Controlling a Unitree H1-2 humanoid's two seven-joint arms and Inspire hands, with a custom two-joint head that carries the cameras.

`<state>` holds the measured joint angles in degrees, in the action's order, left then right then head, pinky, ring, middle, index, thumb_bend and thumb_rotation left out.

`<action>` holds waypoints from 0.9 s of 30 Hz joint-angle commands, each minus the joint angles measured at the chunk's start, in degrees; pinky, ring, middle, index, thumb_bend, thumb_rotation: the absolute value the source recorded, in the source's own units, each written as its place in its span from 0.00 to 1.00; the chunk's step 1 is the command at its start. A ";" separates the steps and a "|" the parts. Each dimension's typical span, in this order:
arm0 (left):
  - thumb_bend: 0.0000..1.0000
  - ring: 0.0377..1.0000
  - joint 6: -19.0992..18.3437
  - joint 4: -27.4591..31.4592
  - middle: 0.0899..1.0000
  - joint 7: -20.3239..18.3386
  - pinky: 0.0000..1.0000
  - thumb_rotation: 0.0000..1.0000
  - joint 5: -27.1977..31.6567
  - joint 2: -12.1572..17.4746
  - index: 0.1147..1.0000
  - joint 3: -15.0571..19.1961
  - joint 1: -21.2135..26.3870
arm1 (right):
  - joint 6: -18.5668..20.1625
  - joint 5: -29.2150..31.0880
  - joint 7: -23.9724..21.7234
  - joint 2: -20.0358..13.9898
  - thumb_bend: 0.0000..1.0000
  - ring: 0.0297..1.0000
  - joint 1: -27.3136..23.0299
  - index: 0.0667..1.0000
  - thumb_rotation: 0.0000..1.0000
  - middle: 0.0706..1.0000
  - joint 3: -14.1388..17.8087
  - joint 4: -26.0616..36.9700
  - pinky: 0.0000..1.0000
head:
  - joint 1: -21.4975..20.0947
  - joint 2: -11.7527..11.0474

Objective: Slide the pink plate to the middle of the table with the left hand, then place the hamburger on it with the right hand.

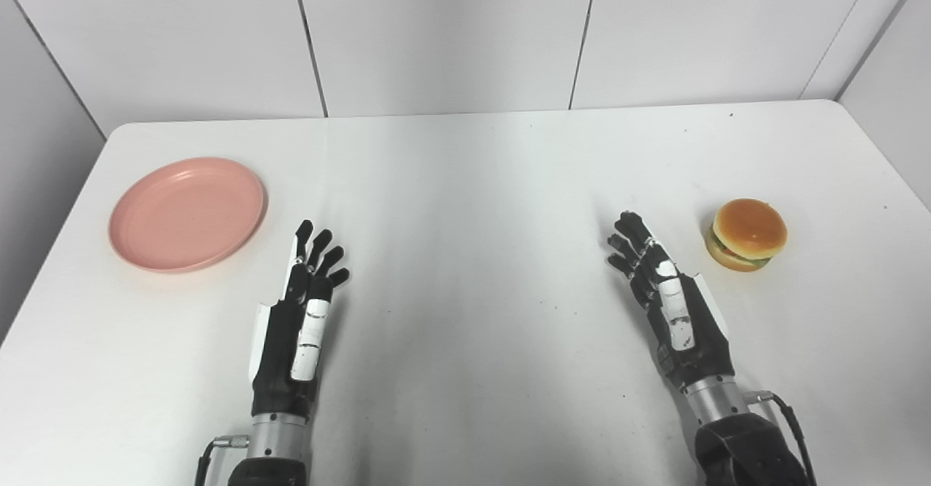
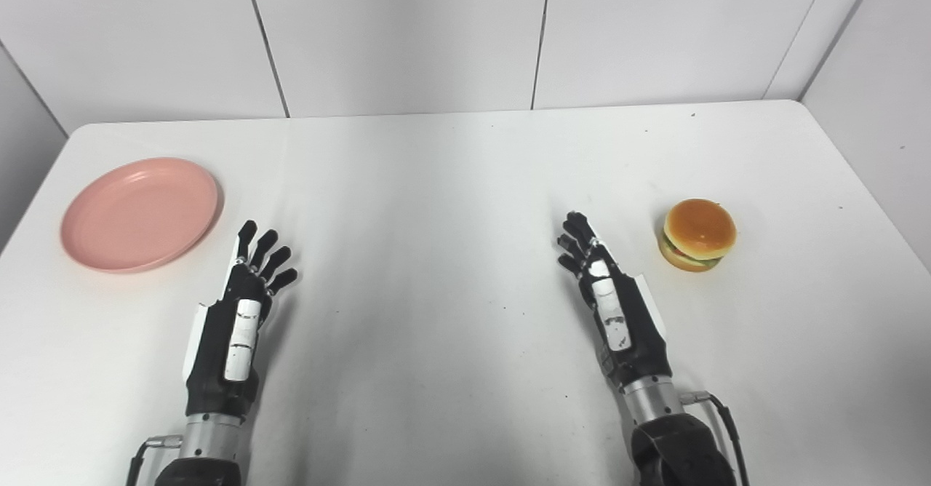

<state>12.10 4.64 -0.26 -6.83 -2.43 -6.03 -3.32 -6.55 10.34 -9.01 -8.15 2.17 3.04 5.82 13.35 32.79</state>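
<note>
Worktop (image 1: pixel 465 180), white and rounded at its far corners, carries two things in the left eye view: one pink plate (image 1: pixel 187 212) and one hamburger (image 1: pixel 747 234). The plate lies flat toward the far left edge of the worktop, and nothing is in it. The hamburger stands upright toward the right side, well apart from the plate, with the whole middle of the worktop bare between them. Two hands reach in from the bottom edge. The left hand (image 1: pixel 298 319) sits near the plate's right rim without touching it, fingers (image 1: pixel 320 247) spread apart and pointing away from the robot, holding nothing. The right hand (image 1: pixel 673 311) lies near the hamburger, just to its left and apart from it, its fingers also apart and empty. Both forearms are cut off by the bottom edge, each with a cable at the wrist.

From the right eye view the count is the same: one pink plate (image 2: pixel 140 213), one hamburger (image 2: pixel 697 235), two hands. The plate again holds nothing and sits at the far left, its left rim close to the worktop's edge. The left hand (image 2: pixel 233 326) is splayed and empty beside it; the right hand (image 2: pixel 618 311) is likewise unclenched, a gap showing between its fingertips and the hamburger. Whether either palm rests on the worktop or hovers above it cannot be told. White wall panels (image 2: pixel 393 35) stand behind.
</note>
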 commanded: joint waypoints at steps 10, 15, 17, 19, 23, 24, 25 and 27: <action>0.64 0.90 6.82 -7.64 0.96 2.61 0.84 0.94 -3.91 -2.90 1.00 -1.69 1.51 | -6.96 1.88 -2.56 -2.34 0.83 0.96 -0.57 0.96 1.00 0.97 1.32 -7.79 0.98 | 5.99 -5.38; 0.62 0.91 7.55 -9.16 0.96 3.07 0.86 0.92 -4.23 -3.46 1.00 -1.84 1.84 | -7.60 1.77 -2.64 -2.71 0.86 0.96 -0.80 0.96 1.00 0.97 1.24 -8.76 0.98 | 7.67 -6.68; 0.63 0.92 7.91 -9.83 0.96 3.23 0.88 0.92 -4.04 -3.59 1.00 -1.93 2.02 | -7.77 1.66 -2.76 -2.88 0.87 0.96 -0.83 0.97 1.00 0.98 1.10 -8.97 0.99 | 7.80 -6.78; 0.63 0.92 8.15 -10.23 0.96 3.38 0.88 0.92 -4.20 -3.68 1.00 -1.91 2.10 | -7.80 1.79 -2.82 -2.93 0.88 0.96 -0.84 0.97 1.00 0.98 1.05 -9.13 0.99 | 7.98 -6.95; 0.63 0.93 8.26 -10.41 0.97 3.34 0.89 0.93 -4.16 -3.65 1.00 -1.87 2.07 | -8.03 1.87 -2.88 -2.91 0.89 0.96 -0.83 0.97 1.00 0.97 0.91 -9.30 0.97 | 7.99 -7.01; 0.63 0.93 8.32 -10.40 0.97 3.27 0.89 0.93 -4.05 -3.54 1.00 -1.83 2.04 | -8.05 1.78 -2.83 -2.76 0.89 0.96 -0.81 0.97 1.00 0.97 0.89 -9.31 0.97 | 7.78 -7.17; 0.63 0.93 8.65 -10.44 0.97 3.25 0.89 0.93 -3.88 -3.47 1.00 -1.77 2.02 | -8.02 1.77 -2.86 -2.63 0.89 0.95 -0.79 0.97 1.00 0.97 0.88 -9.32 0.97 | 7.73 -7.20; 0.63 0.92 9.42 -10.59 0.97 3.25 0.89 0.92 -3.55 -3.25 1.00 -1.56 1.96 | -8.02 1.59 -2.83 -2.33 0.90 0.95 -0.73 0.96 1.00 0.97 0.77 -9.34 0.97 | 7.40 -7.50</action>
<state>19.76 -2.27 2.38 -10.53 -6.45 -7.80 1.35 -12.46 12.02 -11.39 -11.14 -0.92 4.06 0.13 20.74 25.22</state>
